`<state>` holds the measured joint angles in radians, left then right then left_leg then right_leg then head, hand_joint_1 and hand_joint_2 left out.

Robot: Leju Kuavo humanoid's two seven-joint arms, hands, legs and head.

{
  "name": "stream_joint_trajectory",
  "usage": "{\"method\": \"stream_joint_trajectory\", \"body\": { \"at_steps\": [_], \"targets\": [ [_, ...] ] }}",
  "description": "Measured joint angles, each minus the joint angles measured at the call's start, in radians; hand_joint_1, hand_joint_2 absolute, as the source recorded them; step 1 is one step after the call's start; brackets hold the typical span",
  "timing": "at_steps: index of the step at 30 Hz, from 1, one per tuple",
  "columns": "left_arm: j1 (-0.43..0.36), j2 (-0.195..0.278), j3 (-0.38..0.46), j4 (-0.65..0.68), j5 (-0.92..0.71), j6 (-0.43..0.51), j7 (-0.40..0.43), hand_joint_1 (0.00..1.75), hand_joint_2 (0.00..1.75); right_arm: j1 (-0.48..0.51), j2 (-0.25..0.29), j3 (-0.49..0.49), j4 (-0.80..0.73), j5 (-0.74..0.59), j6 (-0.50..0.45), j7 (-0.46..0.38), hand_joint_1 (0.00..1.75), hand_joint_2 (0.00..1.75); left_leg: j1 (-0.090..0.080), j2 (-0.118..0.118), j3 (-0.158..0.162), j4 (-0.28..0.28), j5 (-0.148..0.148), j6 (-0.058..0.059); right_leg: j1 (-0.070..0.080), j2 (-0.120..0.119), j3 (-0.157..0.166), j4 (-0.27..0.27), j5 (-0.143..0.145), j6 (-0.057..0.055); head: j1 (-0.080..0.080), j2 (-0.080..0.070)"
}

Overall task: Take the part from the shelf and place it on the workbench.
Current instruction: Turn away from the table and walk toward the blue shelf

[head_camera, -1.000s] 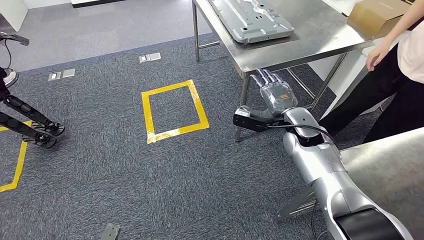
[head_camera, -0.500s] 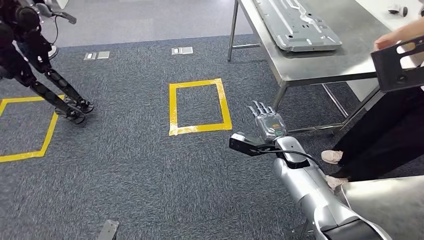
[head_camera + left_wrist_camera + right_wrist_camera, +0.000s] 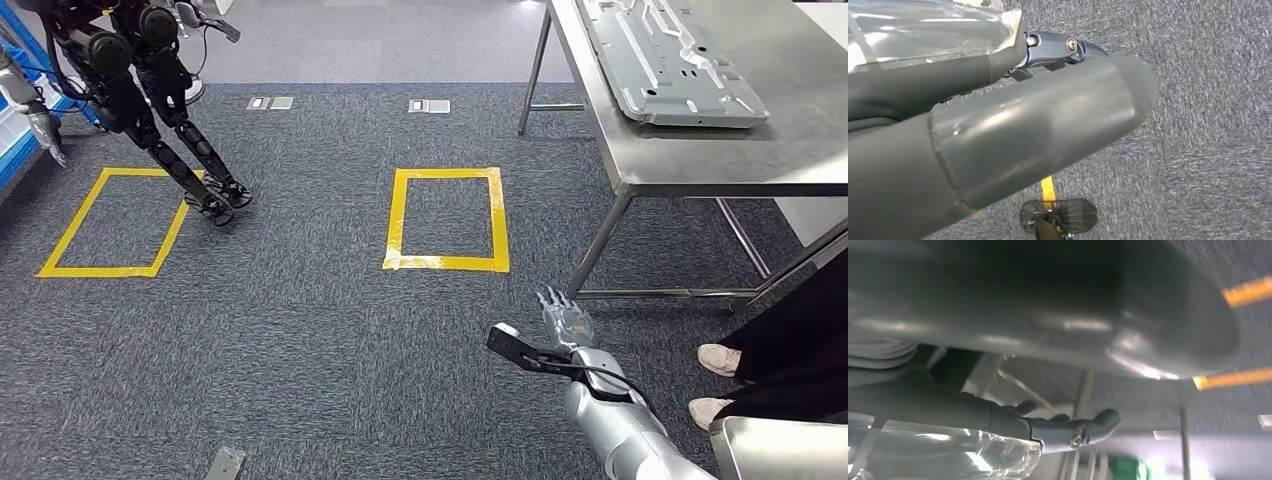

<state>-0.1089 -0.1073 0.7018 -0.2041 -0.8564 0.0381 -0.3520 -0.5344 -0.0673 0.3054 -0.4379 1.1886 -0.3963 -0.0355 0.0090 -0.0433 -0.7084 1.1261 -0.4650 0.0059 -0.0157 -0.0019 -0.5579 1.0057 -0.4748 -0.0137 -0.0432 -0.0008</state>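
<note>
Right arm enters from lower right of head view, silver forearm angled up-left, right hand (image 3: 565, 322) empty with fingers (image 3: 553, 301) extended and apart; left hand (image 3: 998, 135) empty, thumb extended.

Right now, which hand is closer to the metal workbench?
Right, as far as the views show. The right hand hangs open over the carpet just short of the workbench leg. The left hand hangs above carpet and yellow tape; its distance is unclear.

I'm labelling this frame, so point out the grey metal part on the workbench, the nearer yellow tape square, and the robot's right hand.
Grey metal part (image 3: 672, 62), head view, its ribbed top face.
Nearer yellow tape square (image 3: 447, 263), head view, its near tape strip.
Right hand (image 3: 566, 322), head view, the back of the hand.
</note>
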Motion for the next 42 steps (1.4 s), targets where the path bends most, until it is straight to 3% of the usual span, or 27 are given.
{"method": "stream_joint_trajectory", "body": {
  "at_steps": [2,3,4,6,8,9,10,12,14,16,18,19,20,22,23,25,27,29,31,33,34,35,36,38,40,42],
  "targets": [
    [-0.003,-0.001,0.000,0.000,-0.003,0.000,0.001,0.00,0.00,0.033,-0.002,-0.031,0.018,-0.009,0.003,0.000,0.00,0.00,0.003,0.032,-0.059,0.130,-0.062,-0.005,0.007,-0.025,-0.001,0.000,-0.002,-0.006,-0.001,0.000],
    [-0.004,-0.002,0.000,0.000,-0.003,-0.001,0.002,0.00,0.00,0.046,-0.002,-0.043,0.025,-0.012,0.003,0.000,0.00,0.00,0.003,0.037,-0.074,0.167,-0.073,-0.007,0.009,-0.037,-0.001,0.000,-0.003,-0.008,-0.001,0.000],
    [-0.003,-0.002,0.000,0.000,-0.004,-0.001,0.002,0.00,0.00,0.055,-0.003,-0.053,0.032,-0.013,0.003,0.000,0.00,0.00,0.004,0.041,-0.070,0.165,-0.065,-0.007,0.010,-0.049,-0.002,0.000,-0.003,-0.009,-0.002,0.000],
    [-0.004,-0.001,0.000,0.000,-0.004,-0.001,0.003,0.00,0.00,0.063,-0.002,-0.066,0.040,-0.014,0.003,-0.001,0.00,0.00,0.002,0.061,-0.006,0.059,-0.015,-0.001,0.012,-0.068,-0.001,0.000,-0.005,-0.008,-0.002,0.000],
    [-0.011,-0.001,0.000,0.000,-0.004,-0.001,0.003,0.00,0.00,0.065,-0.002,-0.077,0.045,-0.017,0.008,-0.001,0.00,0.00,-0.007,0.107,0.066,-0.064,0.018,0.012,0.019,-0.084,0.001,0.001,-0.009,-0.002,-0.001,0.000],
    [-0.014,-0.001,0.000,0.000,-0.005,-0.001,0.003,0.00,0.00,0.066,-0.003,-0.083,0.048,-0.023,0.015,-0.001,0.00,0.00,-0.011,0.121,0.084,-0.095,0.023,0.018,0.022,-0.093,0.003,0.001,-0.012,0.002,0.000,0.000],
    [-0.016,-0.001,0.000,0.000,-0.006,-0.001,0.003,0.00,0.00,0.068,-0.003,-0.090,0.051,-0.031,0.025,-0.001,0.00,0.00,-0.015,0.121,0.088,-0.105,0.022,0.021,0.025,-0.103,0.004,0.001,-0.015,0.006,0.001,0.000],
    [-0.017,-0.002,0.000,0.000,-0.010,-0.001,0.004,0.00,0.00,0.078,-0.002,-0.108,0.058,-0.052,0.044,0.000,0.00,0.00,-0.013,0.093,0.091,-0.113,0.028,0.028,0.026,-0.117,0.009,0.002,-0.021,0.016,0.002,0.000],
    [-0.019,-0.003,0.000,0.000,-0.014,-0.001,0.005,0.00,0.00,0.100,-0.004,-0.131,0.069,-0.076,0.060,0.004,0.00,0.00,-0.007,0.068,0.100,-0.126,0.038,0.040,0.022,-0.079,-0.003,0.042,-0.046,0.021,0.004,0.000],
    [-0.025,-0.004,0.000,0.000,-0.019,-0.001,0.008,0.00,0.00,0.135,-0.008,-0.161,0.091,-0.099,0.083,0.012,0.00,0.00,-0.004,0.038,0.103,-0.131,0.043,0.048,0.013,-0.023,-0.054,0.156,-0.096,0.018,0.008,0.000],
    [-0.027,-0.005,0.000,0.000,-0.023,-0.001,0.010,0.00,0.00,0.181,-0.010,-0.192,0.113,-0.116,0.110,0.019,0.00,0.00,-0.004,0.002,0.101,-0.131,0.044,0.049,0.005,-0.006,-0.111,0.265,-0.132,0.021,0.011,0.000],
    [-0.025,-0.006,0.000,0.000,-0.024,-0.001,0.011,0.00,0.00,0.205,-0.010,-0.206,0.122,-0.122,0.122,0.022,0.00,0.00,-0.003,-0.016,0.101,-0.130,0.044,0.048,0.001,-0.003,-0.119,0.274,-0.130,0.029,0.011,0.000],
    [-0.024,-0.007,0.000,0.000,-0.026,-0.001,0.012,0.00,0.00,0.226,-0.009,-0.218,0.130,-0.128,0.133,0.024,0.00,0.00,-0.002,-0.031,0.101,-0.128,0.043,0.047,-0.003,0.000,-0.106,0.240,-0.111,0.041,0.011,0.000],
    [-0.024,-0.009,0.000,0.000,-0.032,0.000,0.014,0.00,0.00,0.259,-0.004,-0.241,0.144,-0.139,0.160,0.032,0.00,0.00,0.000,-0.056,0.100,-0.120,0.039,0.038,-0.014,0.022,-0.048,0.113,-0.058,0.063,0.012,0.000],
    [-0.024,-0.009,0.000,0.000,-0.035,0.001,0.017,0.00,0.00,0.275,0.000,-0.251,0.151,-0.144,0.174,0.037,0.00,0.00,-0.001,-0.067,0.098,-0.114,0.035,0.031,-0.017,0.034,-0.022,0.062,-0.039,0.065,0.012,0.000],
    [-0.024,-0.010,0.000,0.000,-0.042,0.003,0.023,0.00,0.00,0.306,0.011,-0.271,0.165,-0.150,0.197,0.046,0.00,0.00,-0.003,-0.082,0.094,-0.109,0.033,0.018,-0.013,0.044,-0.003,0.027,-0.026,0.052,0.014,0.000],
    [-0.022,-0.010,0.000,0.000,-0.048,0.005,0.029,0.00,0.00,0.335,0.026,-0.285,0.174,-0.153,0.212,0.055,0.00,0.00,0.000,-0.087,0.090,-0.109,0.033,0.010,-0.010,0.031,0.000,0.024,-0.020,0.037,0.014,0.000],
    [-0.023,-0.012,-0.002,0.000,-0.057,0.005,0.036,0.00,0.00,0.357,0.040,-0.295,0.180,-0.152,0.226,0.066,0.00,0.00,0.001,-0.037,0.074,-0.074,0.007,0.004,-0.009,0.016,0.000,0.022,-0.017,0.023,0.012,0.000],
    [-0.028,-0.015,-0.008,0.000,-0.074,0.003,0.042,0.00,0.00,0.378,0.050,-0.301,0.188,-0.147,0.241,0.078,0.00,0.00,0.000,0.025,0.027,0.035,-0.059,0.000,-0.002,-0.005,0.000,0.021,-0.018,0.011,0.008,0.000],
    [-0.030,-0.018,-0.016,0.000,-0.089,-0.001,0.046,0.00,0.00,0.396,0.057,-0.304,0.196,-0.143,0.251,0.086,0.00,0.00,0.001,0.038,-0.027,0.156,-0.113,-0.001,0.006,-0.030,-0.001,0.021,-0.021,0.005,0.008,0.000],
    [-0.030,-0.019,-0.019,0.000,-0.093,-0.003,0.048,0.00,0.00,0.402,0.060,-0.306,0.199,-0.142,0.254,0.088,0.00,0.00,0.001,0.040,-0.036,0.179,-0.116,0.002,0.009,-0.042,-0.001,0.021,-0.022,0.004,0.008,0.000],
    [-0.030,-0.021,-0.021,0.000,-0.095,-0.004,0.050,0.00,0.00,0.406,0.064,-0.308,0.202,-0.143,0.256,0.089,0.00,0.00,0.000,0.041,-0.023,0.162,-0.101,0.006,0.011,-0.053,-0.001,0.021,-0.022,0.003,0.008,0.000],
    [-0.030,-0.022,-0.022,0.000,-0.097,-0.004,0.051,0.00,0.00,0.408,0.067,-0.309,0.204,-0.143,0.257,0.089,0.00,0.00,-0.002,0.048,0.009,0.110,-0.074,0.012,0.014,-0.064,0.000,0.021,-0.023,0.002,0.008,0.000],
    [-0.033,-0.023,-0.028,0.000,-0.097,-0.003,0.051,0.00,0.00,0.408,0.073,-0.311,0.207,-0.145,0.257,0.089,0.00,0.00,-0.014,0.095,0.089,-0.025,-0.029,0.029,0.020,-0.083,0.004,0.022,-0.026,0.002,0.008,0.000],
    [-0.040,-0.024,-0.034,0.000,-0.098,-0.005,0.051,0.00,0.00,0.408,0.076,-0.314,0.208,-0.149,0.258,0.090,0.00,0.00,-0.028,0.126,0.124,-0.092,-0.018,0.039,0.023,-0.104,0.006,0.022,-0.029,0.005,0.008,0.000],
    [-0.044,-0.026,-0.036,0.000,-0.099,-0.008,0.052,0.00,0.00,0.408,0.079,-0.319,0.210,-0.155,0.258,0.093,0.00,0.00,-0.031,0.105,0.124,-0.103,-0.014,0.042,0.025,-0.127,0.010,0.019,-0.030,0.010,0.008,0.000]
  ]
}}
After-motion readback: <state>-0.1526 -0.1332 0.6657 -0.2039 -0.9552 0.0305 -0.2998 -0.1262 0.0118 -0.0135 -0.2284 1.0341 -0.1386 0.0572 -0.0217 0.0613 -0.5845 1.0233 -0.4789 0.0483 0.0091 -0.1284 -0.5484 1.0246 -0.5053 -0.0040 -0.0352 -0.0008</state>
